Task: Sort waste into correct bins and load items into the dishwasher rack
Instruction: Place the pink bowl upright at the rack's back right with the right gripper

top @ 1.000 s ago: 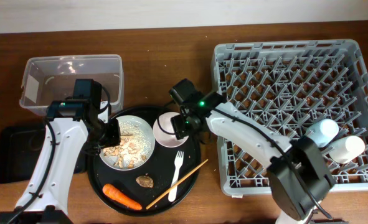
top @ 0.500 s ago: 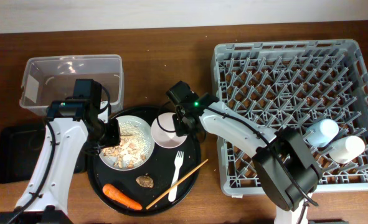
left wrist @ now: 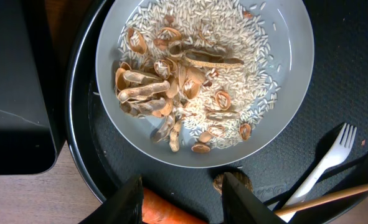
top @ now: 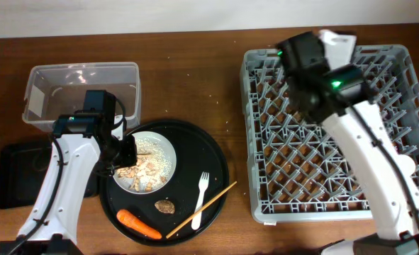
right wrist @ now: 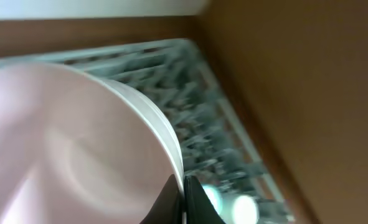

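Right wrist view, and it's blurred: the pink bowl (right wrist: 65, 143) fills the left of the picture. Its rim is pinched between the fingers of the right gripper (right wrist: 184, 191), which is clamped tight on it. From overhead, the bowl shows pale above the far side of the dishwasher rack (top: 315, 163), by the bench's far edge, right of centre. Now the left gripper (left wrist: 182, 183): jaws part open, holding nothing. It hangs over the plate (left wrist: 289, 81) of rice and food scraps (left wrist: 171, 81) on the round black tray (left wrist: 358, 93), left of the bench's middle.
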Robot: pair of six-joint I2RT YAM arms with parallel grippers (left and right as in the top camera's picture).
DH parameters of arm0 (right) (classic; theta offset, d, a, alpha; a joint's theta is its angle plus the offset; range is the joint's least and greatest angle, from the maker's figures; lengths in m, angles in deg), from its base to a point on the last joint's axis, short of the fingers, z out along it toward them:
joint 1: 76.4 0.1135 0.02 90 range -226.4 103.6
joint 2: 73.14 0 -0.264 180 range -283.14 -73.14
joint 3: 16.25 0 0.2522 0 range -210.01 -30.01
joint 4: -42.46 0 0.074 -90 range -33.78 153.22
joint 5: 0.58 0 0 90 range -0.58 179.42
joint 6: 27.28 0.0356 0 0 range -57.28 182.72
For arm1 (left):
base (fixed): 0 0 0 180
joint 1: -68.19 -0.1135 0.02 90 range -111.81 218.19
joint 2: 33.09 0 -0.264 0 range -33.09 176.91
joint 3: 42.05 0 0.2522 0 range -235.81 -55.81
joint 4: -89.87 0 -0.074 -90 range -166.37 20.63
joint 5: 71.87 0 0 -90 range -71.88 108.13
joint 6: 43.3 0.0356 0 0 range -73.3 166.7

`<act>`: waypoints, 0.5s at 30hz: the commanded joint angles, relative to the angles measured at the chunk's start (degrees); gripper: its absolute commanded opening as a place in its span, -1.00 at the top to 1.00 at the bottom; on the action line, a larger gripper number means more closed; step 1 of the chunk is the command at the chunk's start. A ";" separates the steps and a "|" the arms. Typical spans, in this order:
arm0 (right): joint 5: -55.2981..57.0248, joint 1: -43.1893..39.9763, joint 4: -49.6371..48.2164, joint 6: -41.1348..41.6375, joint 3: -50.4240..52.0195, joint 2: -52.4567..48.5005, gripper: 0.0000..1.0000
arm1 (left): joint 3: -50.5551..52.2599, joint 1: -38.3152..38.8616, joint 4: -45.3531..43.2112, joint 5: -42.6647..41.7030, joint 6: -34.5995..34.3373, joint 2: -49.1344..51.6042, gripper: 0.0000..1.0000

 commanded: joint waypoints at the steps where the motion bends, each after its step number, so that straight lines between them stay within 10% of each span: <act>1: 10.34 -7.02 -2.03 0.39 0.02 -1.09 0.92 | -0.15 -0.46 0.15 0.20 -0.74 0.02 0.19; 15: 14.88 -24.85 -14.36 0.55 0.04 -19.21 0.92 | -0.15 -0.42 -0.04 -1.97 -0.79 0.02 0.19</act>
